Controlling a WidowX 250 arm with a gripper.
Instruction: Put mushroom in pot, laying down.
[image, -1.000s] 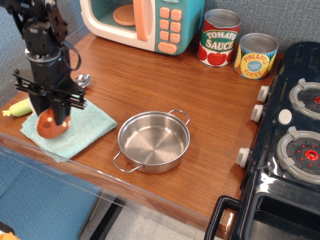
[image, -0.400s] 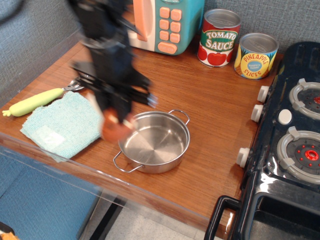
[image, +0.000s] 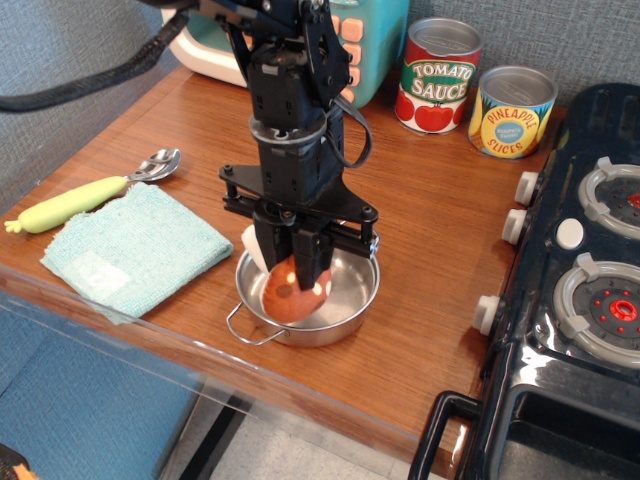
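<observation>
The mushroom has a reddish-brown cap with pale spots and a white stem pointing up and left, so it is tilted on its side. My gripper is shut on the mushroom and holds it low inside the pot, a shallow shiny steel pan with two wire loop handles. I cannot tell whether the mushroom touches the pot's bottom. The black arm comes down from above and hides the pot's far left rim.
A teal cloth lies left of the pot, with a yellow-green handled spoon behind it. A toy microwave and two cans stand at the back. A black toy stove fills the right side.
My gripper has carried the mushroom from the teal cloth rightward over the pot's rim and lowered it into the pot. The cloth now lies bare.
</observation>
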